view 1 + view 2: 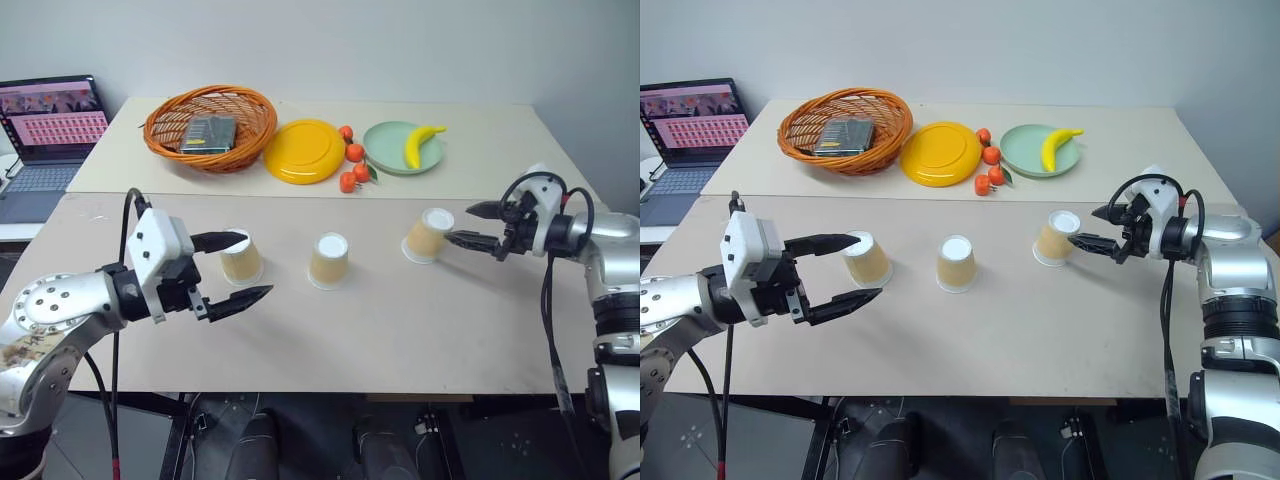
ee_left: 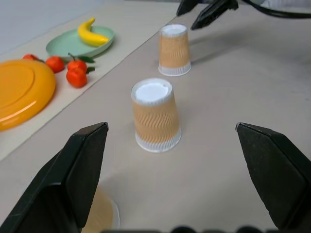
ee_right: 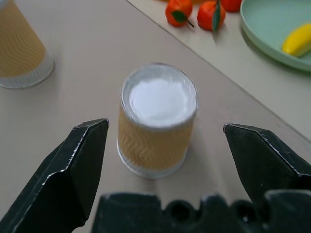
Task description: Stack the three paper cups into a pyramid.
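Right pincer agape beside unmarked paper cup.

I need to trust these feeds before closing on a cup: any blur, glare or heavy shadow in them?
Head views: even light, soft shadows, no glare on the three paper cups. Right wrist view: nearest cup slightly soft, right gripper fingers dark but crisp. Left wrist view: cups sharp between left gripper fingers.

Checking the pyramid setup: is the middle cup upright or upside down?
Upside down: the middle cup stands on its wide rim, closed white base facing up.
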`<state>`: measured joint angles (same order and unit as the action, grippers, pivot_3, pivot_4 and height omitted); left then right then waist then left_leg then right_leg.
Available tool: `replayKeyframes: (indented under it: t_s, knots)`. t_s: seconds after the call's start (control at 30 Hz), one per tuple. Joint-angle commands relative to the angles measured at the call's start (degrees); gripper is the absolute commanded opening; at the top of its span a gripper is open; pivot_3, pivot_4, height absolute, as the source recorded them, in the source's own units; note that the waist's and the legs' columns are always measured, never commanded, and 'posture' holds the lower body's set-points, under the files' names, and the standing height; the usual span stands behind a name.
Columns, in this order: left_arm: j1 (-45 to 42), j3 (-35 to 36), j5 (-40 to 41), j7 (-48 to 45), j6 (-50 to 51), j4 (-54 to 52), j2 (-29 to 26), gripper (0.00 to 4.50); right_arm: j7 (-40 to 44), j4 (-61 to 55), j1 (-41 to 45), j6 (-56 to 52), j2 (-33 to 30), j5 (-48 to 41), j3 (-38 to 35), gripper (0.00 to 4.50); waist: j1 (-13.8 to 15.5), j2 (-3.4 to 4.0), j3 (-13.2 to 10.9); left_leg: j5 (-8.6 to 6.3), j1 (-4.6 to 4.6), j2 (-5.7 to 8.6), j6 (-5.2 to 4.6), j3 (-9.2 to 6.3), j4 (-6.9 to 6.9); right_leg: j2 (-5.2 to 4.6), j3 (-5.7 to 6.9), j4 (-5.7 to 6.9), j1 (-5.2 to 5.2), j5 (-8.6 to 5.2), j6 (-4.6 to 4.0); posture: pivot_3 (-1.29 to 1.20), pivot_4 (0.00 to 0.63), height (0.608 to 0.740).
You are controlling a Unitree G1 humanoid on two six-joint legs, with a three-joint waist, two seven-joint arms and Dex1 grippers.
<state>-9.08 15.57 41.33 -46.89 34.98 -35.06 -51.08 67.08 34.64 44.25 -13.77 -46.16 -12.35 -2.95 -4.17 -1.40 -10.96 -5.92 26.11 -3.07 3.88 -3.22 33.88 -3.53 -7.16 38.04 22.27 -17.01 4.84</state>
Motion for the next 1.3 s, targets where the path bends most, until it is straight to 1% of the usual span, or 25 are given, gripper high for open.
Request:
replayKeyframes:
  t_s: [0.03, 0.27, 0.4, 0.63, 0.73, 0.83, 1.1, 1.2, 1.3]
  knots:
    - [-0.4, 0.5, -0.4, 0.2, -1.3, -0.8, 0.3, 4.50, -0.8, 0.2, 1.5, 2.3, 0.2, 0.0, -1.1, 4.43, -0.1, 0.00, 0.0, 0.00, 0.00, 0.00, 0.00, 0.00, -0.01, 0.00, 0.00, 0.00, 0.00, 0.00, 0.00, 0.00, 0.150, 0.732]
    - [0.1, 1.0, -0.2, 0.8, -0.6, -2.2, 0.4, 4.50, -1.3, 4.0, 4.1, 4.1, 2.6, 1.4, 0.1, 4.43, 0.2, 0.01, 0.0, 0.00, 0.01, 0.02, 0.00, -0.02, 0.02, 0.00, 0.02, -0.01, -0.03, 0.01, 0.02, 0.00, 0.150, 0.732]
    - [0.3, 1.5, -0.1, 1.5, -0.2, -2.8, 0.3, 4.50, -1.4, 8.7, 7.5, 6.5, 4.7, 3.2, 1.5, 4.43, 0.0, 0.01, 0.0, 0.00, 0.00, 0.01, 0.00, -0.02, 0.02, 0.00, 0.02, -0.01, -0.03, 0.01, 0.02, 0.00, 0.150, 0.732]
    - [1.5, 2.1, 0.0, 2.8, 0.2, -4.3, 0.2, 4.50, -0.9, 15.9, 12.0, 9.9, 6.7, 5.6, 2.9, 4.43, 0.2, 0.02, 0.0, 0.00, 0.01, 0.02, 0.00, -0.04, 0.00, 0.00, 0.04, -0.02, -0.03, 0.01, 0.02, 0.00, 0.150, 0.732]
    - [2.7, 1.9, 0.5, 3.8, 0.8, -6.2, 0.5, 4.50, -0.8, 17.5, 12.7, 10.6, 6.9, 6.2, 3.0, 3.66, 0.2, 0.02, 0.0, 0.00, 0.01, 0.02, 0.00, -0.05, 0.01, 0.00, 0.04, -0.01, -0.03, 0.01, 0.01, 0.00, 0.150, 0.732]
    - [3.7, 1.9, 1.3, 4.5, 1.3, -7.2, 0.9, 4.50, -0.5, 17.6, 12.8, 10.9, 6.8, 6.5, 3.2, 2.68, 0.2, 0.02, 0.0, 0.00, 0.01, 0.02, 0.00, -0.04, 0.00, 0.00, 0.04, -0.02, -0.04, 0.01, 0.01, 0.00, 0.150, 0.732]
    - [1.4, 0.8, 0.8, 3.5, 0.8, -5.3, 0.3, 4.50, 1.7, 14.3, 13.8, 9.0, 6.4, 6.3, 3.6, 2.66, 0.2, 0.02, 0.0, 0.00, 0.00, 0.02, 0.00, -0.05, 0.02, 0.00, 0.05, 0.00, -0.05, 0.01, 0.01, 0.00, 0.150, 0.732]
    - [1.4, -0.1, -0.2, 2.8, 0.0, -4.7, 0.6, 4.50, 5.8, 6.0, 13.2, 3.9, 8.0, 3.1, 4.0, 2.66, 0.1, 0.06, 0.0, 0.00, 0.01, 0.02, 0.00, -0.04, 0.00, 0.00, 0.03, 0.00, -0.02, 0.01, 0.02, 0.00, 0.150, 0.732]
    - [1.6, -0.8, -0.9, 2.6, -0.6, -4.6, 0.9, 4.50, 6.9, -0.2, 10.3, 0.4, 10.2, 1.6, 4.8, 2.66, -0.1, 0.05, 0.0, 0.00, 0.00, 0.00, 0.00, -0.04, -0.02, 0.02, 0.03, 0.02, -0.01, 0.01, 0.01, 0.00, 0.150, 0.732]
